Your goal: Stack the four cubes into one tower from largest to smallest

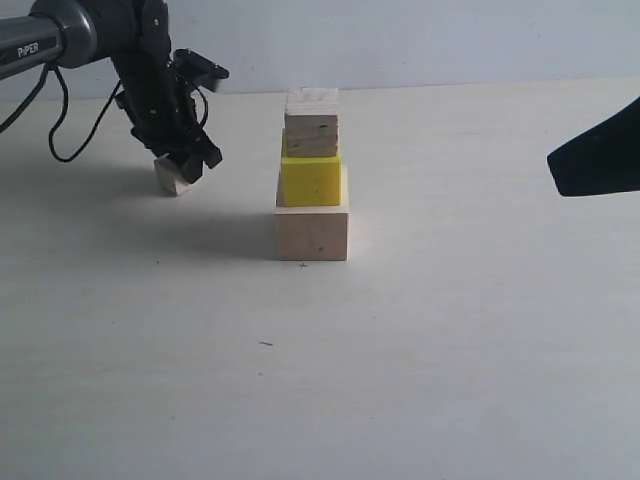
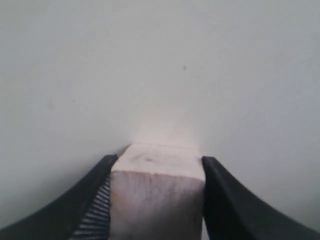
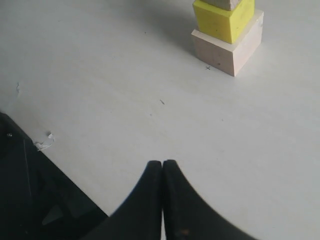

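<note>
Left arm, black with a grey forearm lettered PIPER, slopes down to the left jaws. The jaws sit over a tiny pale cube, tilted, showing just below their tips at the counter; resting or lifted cannot be told. Right of the jaws, well apart, stands a three-cube stack: large pale pinkish cube on the counter, yellow cube on it, grained light-wood cube on top. Farther right, a dark blurred shape enters at the edge.
</note>
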`<act>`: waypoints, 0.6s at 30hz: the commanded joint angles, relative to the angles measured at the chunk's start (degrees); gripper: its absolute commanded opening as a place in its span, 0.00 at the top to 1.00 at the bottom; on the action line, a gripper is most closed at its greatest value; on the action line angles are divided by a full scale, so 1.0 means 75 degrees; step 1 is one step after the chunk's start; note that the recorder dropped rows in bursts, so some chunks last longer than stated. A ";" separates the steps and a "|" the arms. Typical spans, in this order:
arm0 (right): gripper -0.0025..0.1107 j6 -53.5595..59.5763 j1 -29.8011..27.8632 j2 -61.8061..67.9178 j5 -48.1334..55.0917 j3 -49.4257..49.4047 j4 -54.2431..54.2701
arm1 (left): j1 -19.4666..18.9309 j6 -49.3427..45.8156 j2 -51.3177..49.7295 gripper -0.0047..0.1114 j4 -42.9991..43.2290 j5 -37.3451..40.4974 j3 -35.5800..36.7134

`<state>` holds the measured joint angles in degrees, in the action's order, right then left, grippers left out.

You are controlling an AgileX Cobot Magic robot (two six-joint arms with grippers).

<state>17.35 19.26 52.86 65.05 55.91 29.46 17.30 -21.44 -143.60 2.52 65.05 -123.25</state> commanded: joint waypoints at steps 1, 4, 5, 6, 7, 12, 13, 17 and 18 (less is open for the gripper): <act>0.98 0.0089 0.0009 0.0018 -0.0061 -0.0020 -0.0004 | -0.0026 0.0683 0.0269 0.96 0.0111 0.0655 -0.0022; 0.98 0.0150 0.0009 0.0018 -0.0061 -0.0020 -0.0020 | -0.0026 0.0971 0.0519 0.96 -0.0048 0.0655 0.0124; 0.98 0.0148 0.0009 0.0003 -0.0061 -0.0020 -0.0020 | -0.0026 0.1040 0.0681 0.96 -0.0169 0.0655 0.0251; 0.98 0.0148 0.0009 0.0003 -0.0061 -0.0020 -0.0020 | -0.0026 0.1090 0.0814 0.96 -0.0285 0.0655 0.0430; 0.98 0.0166 0.0009 0.0003 -0.0061 -0.0020 -0.0020 | -0.0026 0.1105 0.1003 0.96 -0.0442 0.0655 0.0621; 0.98 0.0233 0.0009 -0.0102 -0.0029 -0.0020 -0.0020 | -0.0026 0.1419 0.2102 0.96 -0.0806 0.0366 0.2485; 0.98 0.0233 0.0009 -0.0121 -0.0029 -0.0020 -0.0020 | -0.0026 0.1525 0.2305 0.96 -0.0806 0.0067 0.3005; 0.98 0.0233 0.0009 -0.0119 -0.0009 -0.0020 -0.0020 | -0.0026 0.1733 0.3179 0.96 -0.0819 -0.0786 0.4882; 0.98 0.0233 0.0009 -0.0119 -0.0032 -0.0020 -0.0020 | -0.0026 0.1767 0.3349 0.96 -0.0838 -0.0936 0.5186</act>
<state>18.55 19.26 52.17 65.05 55.91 29.46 17.30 -9.56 -122.40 -2.95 62.21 -91.27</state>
